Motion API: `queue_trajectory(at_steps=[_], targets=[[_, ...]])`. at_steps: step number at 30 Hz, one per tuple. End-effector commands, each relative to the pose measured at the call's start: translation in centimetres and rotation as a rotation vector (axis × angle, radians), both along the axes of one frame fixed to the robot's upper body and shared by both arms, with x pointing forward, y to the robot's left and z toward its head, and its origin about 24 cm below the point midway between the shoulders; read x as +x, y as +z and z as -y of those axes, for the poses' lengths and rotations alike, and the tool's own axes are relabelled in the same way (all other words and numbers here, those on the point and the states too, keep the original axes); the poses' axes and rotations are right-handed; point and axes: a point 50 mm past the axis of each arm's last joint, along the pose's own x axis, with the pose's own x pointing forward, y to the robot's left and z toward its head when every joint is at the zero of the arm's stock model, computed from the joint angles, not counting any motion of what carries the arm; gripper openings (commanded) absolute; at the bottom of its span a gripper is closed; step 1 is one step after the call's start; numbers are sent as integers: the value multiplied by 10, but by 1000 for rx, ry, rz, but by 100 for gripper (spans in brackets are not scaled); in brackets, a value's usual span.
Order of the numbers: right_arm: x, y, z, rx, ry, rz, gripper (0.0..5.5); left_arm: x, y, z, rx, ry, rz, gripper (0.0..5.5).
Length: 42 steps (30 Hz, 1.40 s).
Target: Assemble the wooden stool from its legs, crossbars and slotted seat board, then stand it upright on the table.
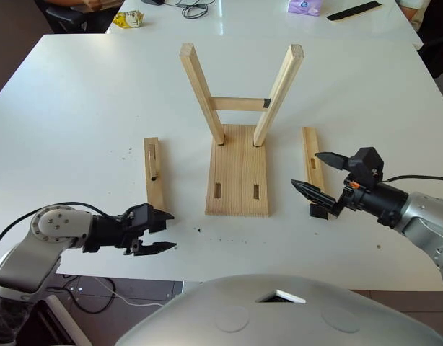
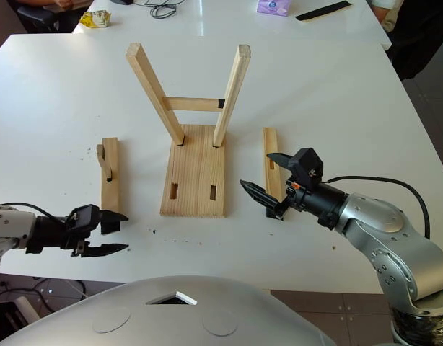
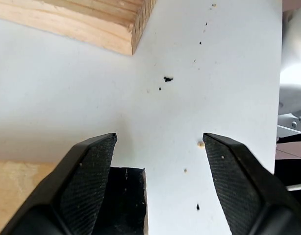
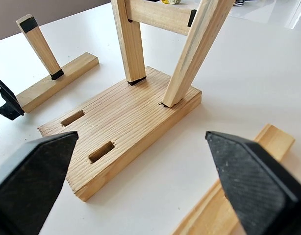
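The seat board [image 1: 238,169] lies flat at the centre of the frame, pale wood, with two empty slots [image 1: 217,189] at its lower end. Two legs [image 1: 202,94] stand in its upper end, leaning apart toward the top, joined by a crossbar [image 1: 239,103]. A loose leg [image 1: 155,180] lies flat left of the board, a short bar [image 4: 40,44] rising from it. A second loose leg [image 1: 312,164] lies flat on the right.

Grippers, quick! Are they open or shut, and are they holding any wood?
Left gripper: open, holding nothing.
Right gripper: open, holding nothing.
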Motion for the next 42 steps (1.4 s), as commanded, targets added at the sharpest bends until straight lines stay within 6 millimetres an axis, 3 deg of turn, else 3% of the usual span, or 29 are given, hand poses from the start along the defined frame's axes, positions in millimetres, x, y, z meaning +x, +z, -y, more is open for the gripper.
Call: queue_trajectory(at_steps=[1,12,20,29,34,38,42], targets=[[-2,-1,-2,-5,-9,6,482,8,9,-16,74,-19,2,328],[-4,-2,-2,-14,-10,1,482,38,42,-26,34,46,121,328],[-9,-2,1,-19,-33,-3,482,38,67,-16,1,151,150,328],[-14,-4,0,-22,-67,-2,482,30,41,-22,135,494,50,328],[-18,-5,0,-24,-81,-3,482,18,30,-18,163,732,-50,390],[-20,-5,-1,-19,-87,-2,482,20,28,-15,180,909,-70,455],[-20,-5,-3,-15,-88,-2,482,20,20,-10,204,978,-85,455]])
